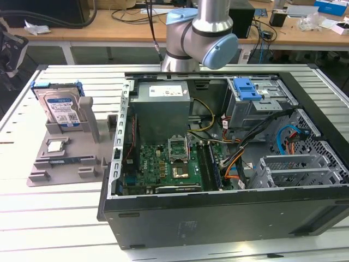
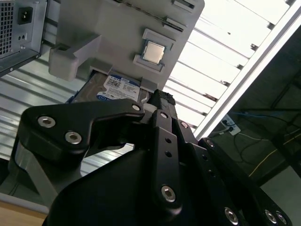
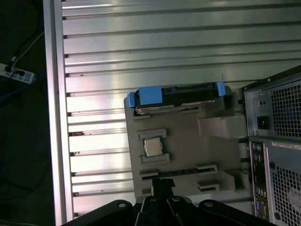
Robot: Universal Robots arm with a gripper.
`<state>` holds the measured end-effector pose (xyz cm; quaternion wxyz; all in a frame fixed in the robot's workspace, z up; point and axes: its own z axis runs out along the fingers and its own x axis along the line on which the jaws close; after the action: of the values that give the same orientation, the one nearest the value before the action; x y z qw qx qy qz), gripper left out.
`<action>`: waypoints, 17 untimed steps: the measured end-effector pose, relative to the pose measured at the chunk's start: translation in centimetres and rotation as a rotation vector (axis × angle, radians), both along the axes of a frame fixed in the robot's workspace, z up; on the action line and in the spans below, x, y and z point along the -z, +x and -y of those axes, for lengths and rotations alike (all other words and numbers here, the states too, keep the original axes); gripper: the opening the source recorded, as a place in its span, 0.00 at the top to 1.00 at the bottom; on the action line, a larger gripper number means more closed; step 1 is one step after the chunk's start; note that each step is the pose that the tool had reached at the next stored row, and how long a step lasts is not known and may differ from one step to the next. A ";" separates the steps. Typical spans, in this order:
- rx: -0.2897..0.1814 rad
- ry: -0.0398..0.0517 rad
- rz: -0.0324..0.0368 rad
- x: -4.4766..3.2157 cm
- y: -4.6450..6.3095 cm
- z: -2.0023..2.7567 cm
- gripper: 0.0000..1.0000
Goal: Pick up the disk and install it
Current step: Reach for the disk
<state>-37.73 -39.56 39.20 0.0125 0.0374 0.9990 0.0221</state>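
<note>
In the exterior view, the disk stands on edge in a slot of a grey fixture. Its blue-and-white label faces the camera and a blue bracket frames it. The fixture sits on the slatted metal desk, just beside an open computer case and on the exterior view's left of it. 1 small square CPU chip lies flat in a pocket of the fixture, in front of the disk. Inside the case are a green motherboard, a grey power supply and a metal drive cage with a blue latch. The arm rises behind the case.

In the second wrist view, the black end effector is drawn narrow, its tips together, holding nothing. Beyond it the disk shows its label under the fixture's edge, apart from the tool, with the CPU chip further on.

In the first wrist view, the end effector hangs over the fixture's edge farthest from the disk. The CPU chip lies between them.
</note>
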 end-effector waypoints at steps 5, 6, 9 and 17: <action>0.000 0.0000 0.0000 0.01 -0.8 -0.11 0.89; 0.000 0.0001 0.0001 0.03 -1.0 -0.15 0.89; 0.000 0.0000 0.0001 0.07 -1.5 -0.41 0.89; -0.001 0.0001 0.0001 0.16 -1.5 -2.25 0.89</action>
<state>-39.23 -37.30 39.03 0.0125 0.0369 0.9990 0.0221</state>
